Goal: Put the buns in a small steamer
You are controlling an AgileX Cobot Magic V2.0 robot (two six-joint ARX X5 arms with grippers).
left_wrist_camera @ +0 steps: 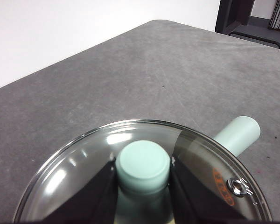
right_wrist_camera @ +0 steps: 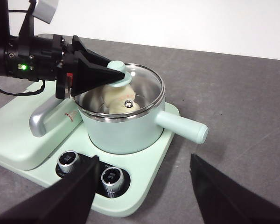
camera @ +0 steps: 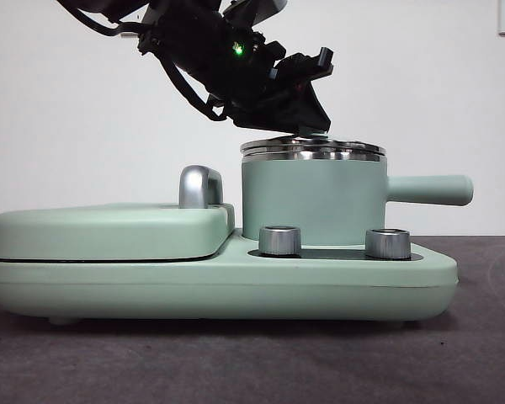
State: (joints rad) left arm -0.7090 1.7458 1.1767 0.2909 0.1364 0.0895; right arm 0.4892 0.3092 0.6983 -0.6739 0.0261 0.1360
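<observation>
The buns (right_wrist_camera: 117,99) sat inside the small steamer (camera: 313,202), pale shapes showing through the glass in the upper middle of the right wrist view. How many were in there could not be told. Working left to right across the front view: the flat griddle lid (camera: 109,229) lay low at the left with its chrome handle (camera: 200,186) standing behind, then the steamer at centre right on the green base (camera: 219,286), its side handle (camera: 429,189) pointing toward the right edge. The left gripper (left_wrist_camera: 143,173) came down from the upper left, big and dark, and had its jaws clamped on the green knob (left_wrist_camera: 143,164) of the glass lid (camera: 313,148), which looked seated, or very nearly, on the steel rim.

Here was the danger, as I judged it. If the lid sat slightly askew, letting go could leave it tilted or let it slide. A jaw dragging on the knob during release could pull the lid sideways. A hard downward press could nudge the pot on its base.

The right gripper (right_wrist_camera: 142,186) waited well clear in the lower part of its own view, jaws spread wide and empty, above the two dials (right_wrist_camera: 89,168).
</observation>
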